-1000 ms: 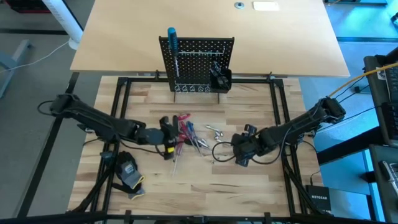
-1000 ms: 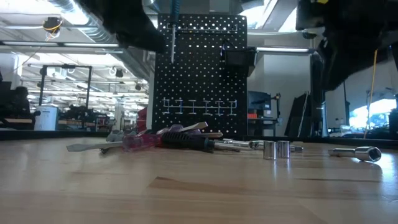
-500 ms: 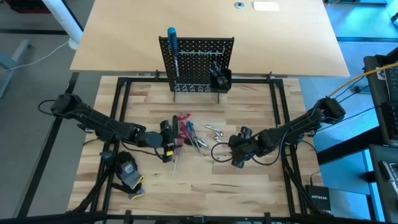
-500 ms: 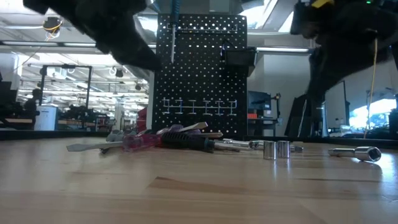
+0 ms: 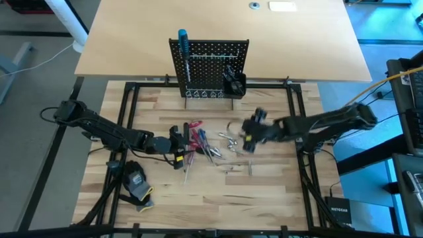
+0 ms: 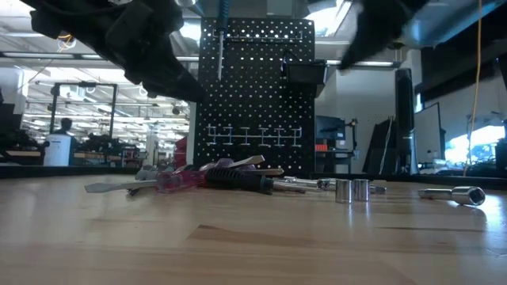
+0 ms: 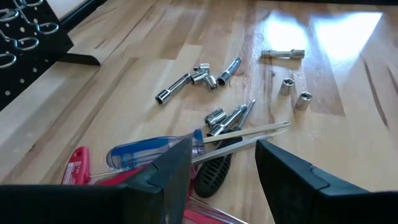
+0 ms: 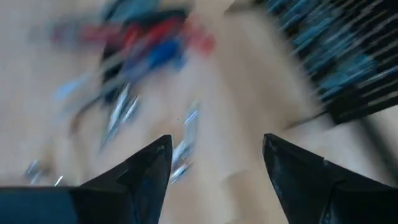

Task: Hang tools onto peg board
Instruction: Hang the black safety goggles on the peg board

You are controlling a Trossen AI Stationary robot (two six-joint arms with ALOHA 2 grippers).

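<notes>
The tools point(image 5: 200, 141) lie in a loose pile on the wooden table, with a blue-handled screwdriver point(image 7: 146, 153), a red one point(image 6: 181, 180) and silver bits point(image 7: 200, 76) among them. The black peg board point(image 5: 210, 67) stands upright at the far middle, and a blue-handled screwdriver point(image 5: 182, 47) hangs on its left side. My left gripper point(image 7: 221, 180) is open and hovers just left of the pile, with a black handle showing between its fingers. My right gripper point(image 8: 214, 167), also open, hangs in the air right of the pile point(image 5: 250, 132).
A black-and-yellow glove point(image 5: 136, 182) lies near the left front. Loose silver sockets point(image 6: 352, 190) and a socket bar point(image 6: 458, 194) rest on the table right of the pile. A small black bin point(image 5: 234, 84) hangs on the board's right side. A black frame point(image 5: 125, 119) borders the worktop.
My right gripper has swung quickly up from the near right toward the table's far edge and the tool pile, its wrist turning. My left gripper has sunk a little toward the pile. The tools have not moved.
</notes>
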